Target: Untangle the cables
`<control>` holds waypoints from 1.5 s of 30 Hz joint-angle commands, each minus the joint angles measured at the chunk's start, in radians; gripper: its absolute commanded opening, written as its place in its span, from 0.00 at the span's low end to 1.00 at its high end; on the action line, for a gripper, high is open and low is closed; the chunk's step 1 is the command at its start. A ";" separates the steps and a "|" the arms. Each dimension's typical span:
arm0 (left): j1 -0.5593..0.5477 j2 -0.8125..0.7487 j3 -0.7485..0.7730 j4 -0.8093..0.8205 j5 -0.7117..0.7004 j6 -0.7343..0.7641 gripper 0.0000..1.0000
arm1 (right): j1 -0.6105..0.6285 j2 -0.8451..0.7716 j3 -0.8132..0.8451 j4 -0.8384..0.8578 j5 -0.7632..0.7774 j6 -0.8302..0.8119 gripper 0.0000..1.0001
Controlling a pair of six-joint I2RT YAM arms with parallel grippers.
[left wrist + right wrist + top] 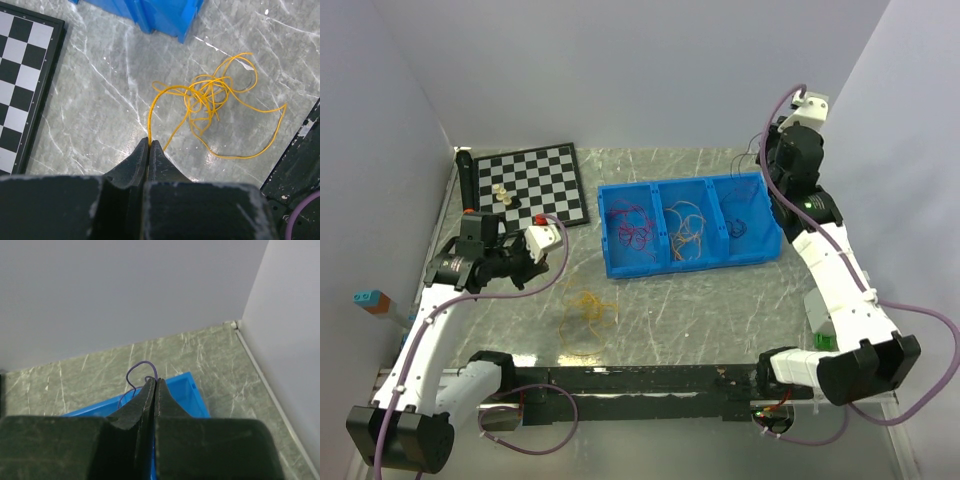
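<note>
A tangle of yellow-orange cable [588,318] lies on the table in front of the blue bin [610,262]. My left gripper [540,268] is shut on one strand of it; in the left wrist view the strand runs from the closed tips [149,142] up to the tangle [210,95]. My right gripper [767,152] is raised above the bin's right end, shut on a thin purple cable [135,367] that loops out of its tips [155,381]. The bin holds red and purple strands [632,228] in its left compartment, orange strands [685,228] in the middle and purple strands [745,220] on the right.
A chessboard [535,180] with a few pale pieces [500,193] lies at the back left, with a black post [466,175] beside it. The board's edge shows in the left wrist view [30,90]. Grey walls close the back and sides. A dark rail [650,385] runs along the near edge.
</note>
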 commanded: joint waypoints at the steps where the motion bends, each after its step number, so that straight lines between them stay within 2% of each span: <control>1: 0.003 -0.007 0.050 -0.008 0.065 -0.027 0.01 | -0.010 0.060 0.032 -0.056 0.019 0.088 0.00; 3: 0.003 -0.007 0.070 -0.011 0.075 -0.037 0.01 | -0.010 0.078 0.034 -0.121 0.020 0.134 0.09; 7: 0.003 -0.010 0.129 -0.014 0.100 -0.067 0.01 | 0.013 0.041 -0.048 -0.173 0.033 0.209 0.46; 11: 0.003 -0.008 0.199 -0.005 0.143 -0.122 0.01 | 0.159 -0.034 -0.147 -0.159 0.146 0.197 0.69; 13: 0.003 -0.004 0.235 0.006 0.161 -0.146 0.01 | 0.238 -0.067 -0.172 -0.170 0.134 0.212 0.71; 15: 0.003 0.002 0.275 0.003 0.183 -0.168 0.01 | 0.314 -0.123 -0.238 -0.118 0.053 0.214 0.72; 19: 0.002 0.004 0.370 -0.014 0.226 -0.205 0.01 | 0.430 -0.232 -0.397 0.055 -0.223 0.200 0.74; 21: 0.002 -0.002 0.415 -0.024 0.243 -0.215 0.01 | 0.481 -0.241 -0.448 0.118 -0.363 0.188 0.75; 23: 0.002 -0.004 0.467 -0.036 0.259 -0.229 0.01 | 0.527 -0.214 -0.465 0.140 -0.435 0.194 0.76; 27: 0.002 -0.008 0.571 -0.057 0.298 -0.248 0.01 | 0.642 -0.112 -0.493 0.183 -0.481 0.214 0.77; 33: 0.002 -0.025 0.619 -0.070 0.324 -0.264 0.01 | 0.772 0.030 -0.490 0.319 -0.509 0.243 0.77; 40: 0.002 -0.024 0.708 -0.105 0.335 -0.266 0.01 | 0.815 0.155 -0.424 0.417 -0.544 0.243 0.77; 45: 0.002 -0.027 0.737 -0.114 0.341 -0.271 0.01 | 0.831 0.233 -0.365 0.442 -0.538 0.268 0.70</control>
